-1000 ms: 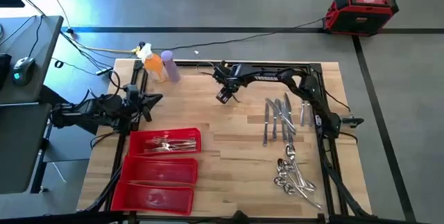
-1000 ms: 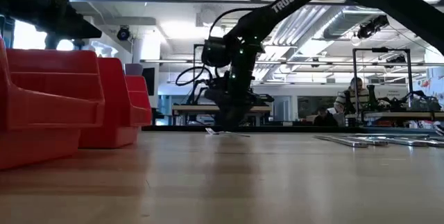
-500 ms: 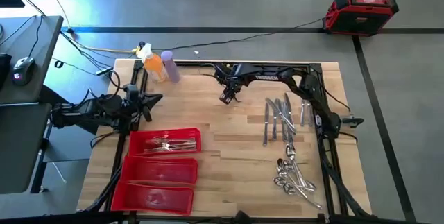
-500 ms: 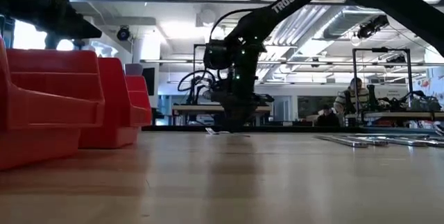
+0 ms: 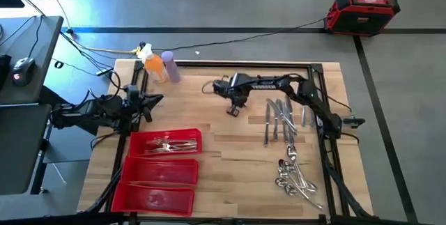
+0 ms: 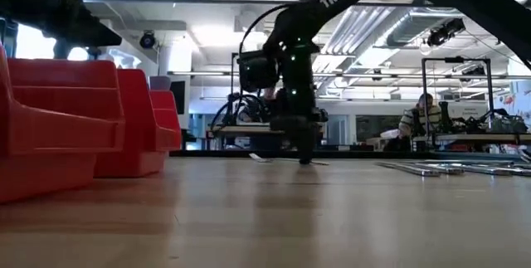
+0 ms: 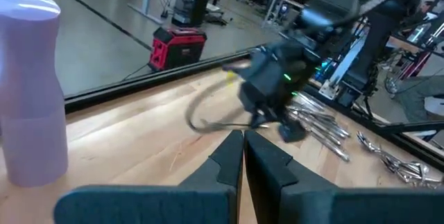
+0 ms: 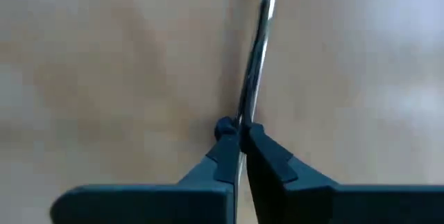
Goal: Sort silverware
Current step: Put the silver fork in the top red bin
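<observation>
My right gripper stands at the table's middle, fingers pointing down, shut on one slim silver piece of silverware; whether it is a fork, knife or spoon I cannot tell. Knives and spoons lie flat on the wood at the right. Forks lie in the far compartment of the red tray. My left gripper waits shut by the table's left edge, holding nothing. My right gripper pinches the silver piece between its two fingertips, partway along the piece. The fingers come from above, pointing down at the table. The piece runs out on both sides of the fingers, low over the wood; in the low view it seems to lie on the table.
An orange bottle and a purple bottle stand at the far left corner. The red tray's two nearer compartments lie at the near left. Bare wood lies between the tray and the spoons.
My right gripper has gone toward the table's near edge and a little toward its right edge, turning about its wrist, and now stands low at the table.
</observation>
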Robot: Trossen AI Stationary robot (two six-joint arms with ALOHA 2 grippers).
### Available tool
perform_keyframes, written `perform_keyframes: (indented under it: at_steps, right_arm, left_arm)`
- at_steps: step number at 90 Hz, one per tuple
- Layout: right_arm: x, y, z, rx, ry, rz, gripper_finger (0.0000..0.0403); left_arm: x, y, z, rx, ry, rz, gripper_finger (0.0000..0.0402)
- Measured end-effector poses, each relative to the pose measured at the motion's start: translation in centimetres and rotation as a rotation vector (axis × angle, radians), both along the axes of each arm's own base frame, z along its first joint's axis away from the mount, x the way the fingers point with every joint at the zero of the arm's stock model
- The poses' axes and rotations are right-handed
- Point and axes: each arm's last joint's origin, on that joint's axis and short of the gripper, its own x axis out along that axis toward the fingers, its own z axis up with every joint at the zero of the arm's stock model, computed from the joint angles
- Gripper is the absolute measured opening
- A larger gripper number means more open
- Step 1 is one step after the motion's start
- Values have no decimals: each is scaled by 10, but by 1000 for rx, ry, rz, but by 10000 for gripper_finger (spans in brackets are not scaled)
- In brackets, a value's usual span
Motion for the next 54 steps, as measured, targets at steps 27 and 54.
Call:
perform_keyframes:
  at_steps: [27,54]
  right_arm:
    - [4,78,0,-10,82,121,0]
    - [5,115,6,-43,65,261,32]
  left_arm:
    - [0,0,0,0,-1,0,0]
    - [0,0,0,-7,-5,2,0]
